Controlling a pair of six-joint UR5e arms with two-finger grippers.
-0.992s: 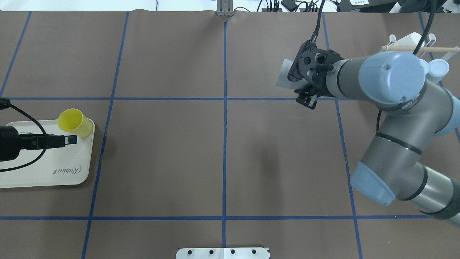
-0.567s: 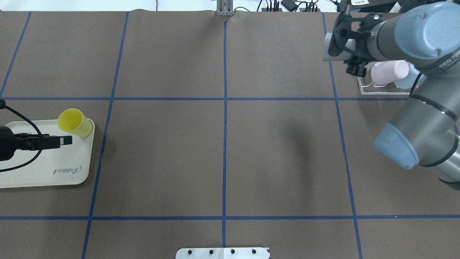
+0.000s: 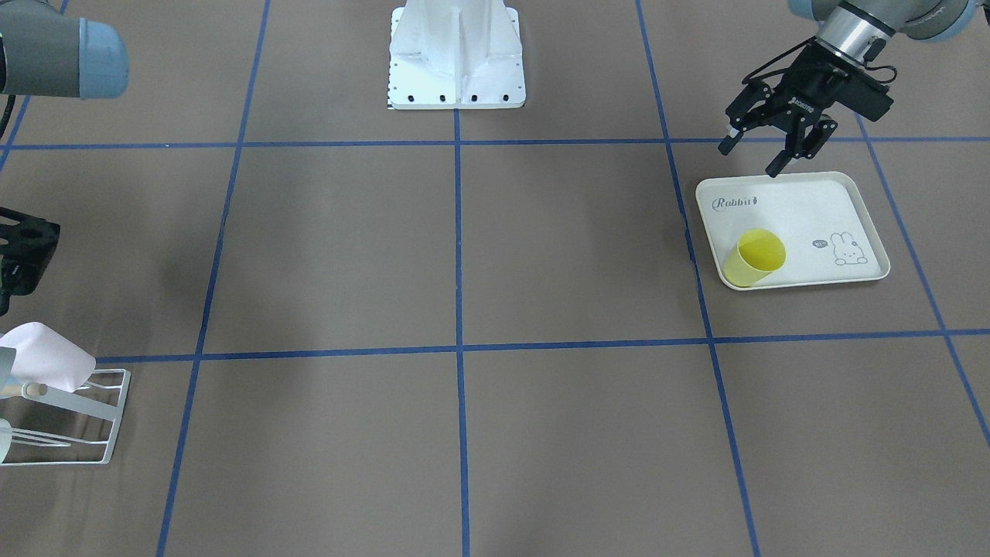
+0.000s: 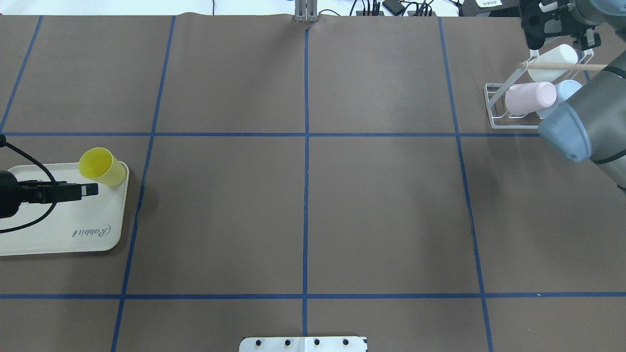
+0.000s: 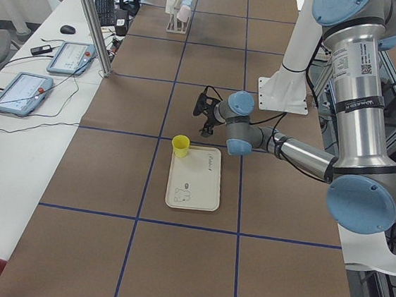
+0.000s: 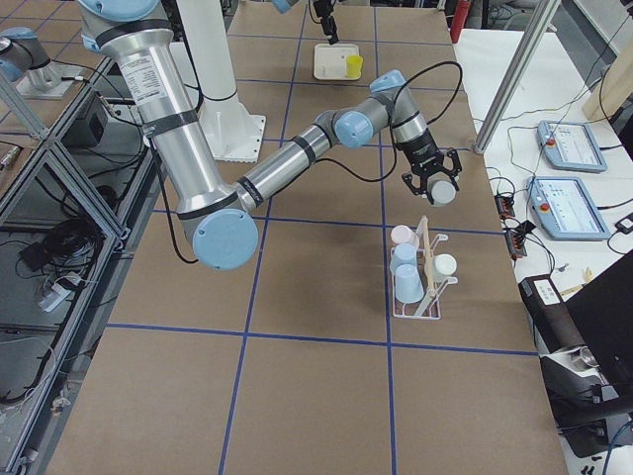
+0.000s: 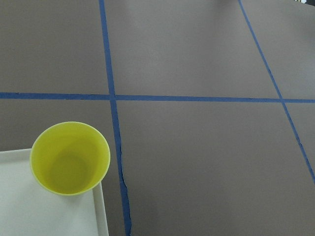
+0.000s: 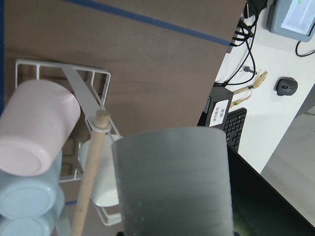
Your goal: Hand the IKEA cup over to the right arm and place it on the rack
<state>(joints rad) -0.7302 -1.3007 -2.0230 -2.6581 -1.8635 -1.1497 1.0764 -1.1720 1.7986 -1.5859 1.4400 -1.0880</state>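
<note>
A grey IKEA cup (image 8: pixel 172 182) fills the right wrist view, and my right gripper (image 6: pixel 432 186) is shut on it. It hangs just above and beyond the far end of the white wire rack (image 4: pixel 494 105), next to the wooden rod (image 8: pixel 93 172). The rack (image 6: pixel 425 287) holds a pink cup (image 4: pixel 530 98), a white cup (image 4: pixel 552 62) and two pale blue cups (image 4: pixel 565 90). My left gripper (image 3: pixel 749 158) is open and empty over the near edge of the cream tray (image 3: pixel 797 205). A yellow cup (image 4: pixel 101 166) stands upright on that tray's far corner.
The white robot base plate (image 3: pixel 456 54) sits at the middle of the robot's side. Cables and a keyboard (image 8: pixel 234 130) lie past the table's far edge behind the rack. Tablets (image 6: pixel 564 208) rest on a side bench.
The right arm has swung right and away with the grey cup, from the table's right half to over the rack's far end. The left gripper has drawn back slightly from the yellow cup.
</note>
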